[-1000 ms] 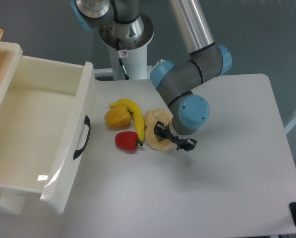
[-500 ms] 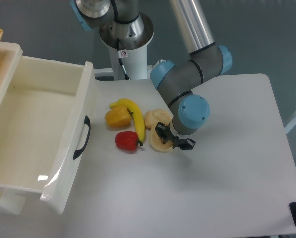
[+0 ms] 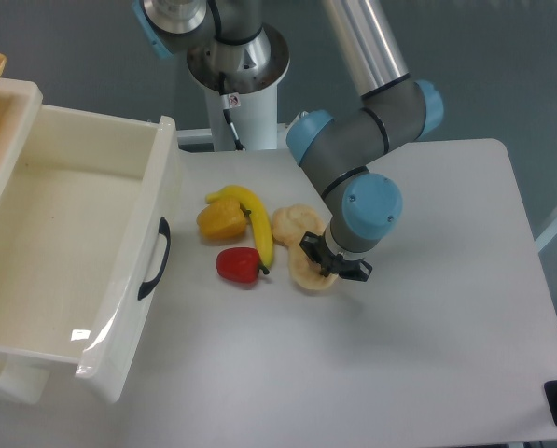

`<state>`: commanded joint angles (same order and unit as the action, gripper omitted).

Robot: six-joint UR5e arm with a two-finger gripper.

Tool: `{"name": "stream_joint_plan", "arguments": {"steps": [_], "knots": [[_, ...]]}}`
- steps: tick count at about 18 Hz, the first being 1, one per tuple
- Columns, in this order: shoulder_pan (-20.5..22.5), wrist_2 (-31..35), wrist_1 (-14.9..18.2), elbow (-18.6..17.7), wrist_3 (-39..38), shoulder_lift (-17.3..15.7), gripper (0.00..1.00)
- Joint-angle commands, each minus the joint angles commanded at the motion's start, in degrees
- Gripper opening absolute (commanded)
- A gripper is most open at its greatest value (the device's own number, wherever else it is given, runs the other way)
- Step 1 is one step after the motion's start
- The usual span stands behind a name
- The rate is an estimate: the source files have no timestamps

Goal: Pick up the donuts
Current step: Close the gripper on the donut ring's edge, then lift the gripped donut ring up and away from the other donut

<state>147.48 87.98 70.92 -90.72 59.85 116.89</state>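
Two pale cream donuts lie at the middle of the white table. The rear donut (image 3: 290, 224) rests flat beside the banana. The front donut (image 3: 306, 273) sits tilted, its right rim held between the black fingers of my gripper (image 3: 334, 265), which is shut on it from above. The black gripper hides the right part of that donut.
A yellow banana (image 3: 255, 219), an orange-yellow pepper (image 3: 221, 222) and a red pepper (image 3: 238, 266) lie just left of the donuts. An open white drawer (image 3: 157, 187) with a black handle fills the left side. The arm's base (image 3: 236, 93) stands at the back.
The fingers have closed from wide apart onto the front donut. That donut has shifted slightly right and forward, away from the rear one, and the wrist has moved a little right.
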Motion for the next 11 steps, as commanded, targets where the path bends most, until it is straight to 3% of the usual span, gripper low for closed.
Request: {"name": "stream_joint_plan", "arguments": {"steps": [6,11], "knots": [[0.35,0.09,0.89,5.81,1.22,0.79,0.0],[2.28,0.0,3.69,10.64,12.29,1.32,0.0]]}}
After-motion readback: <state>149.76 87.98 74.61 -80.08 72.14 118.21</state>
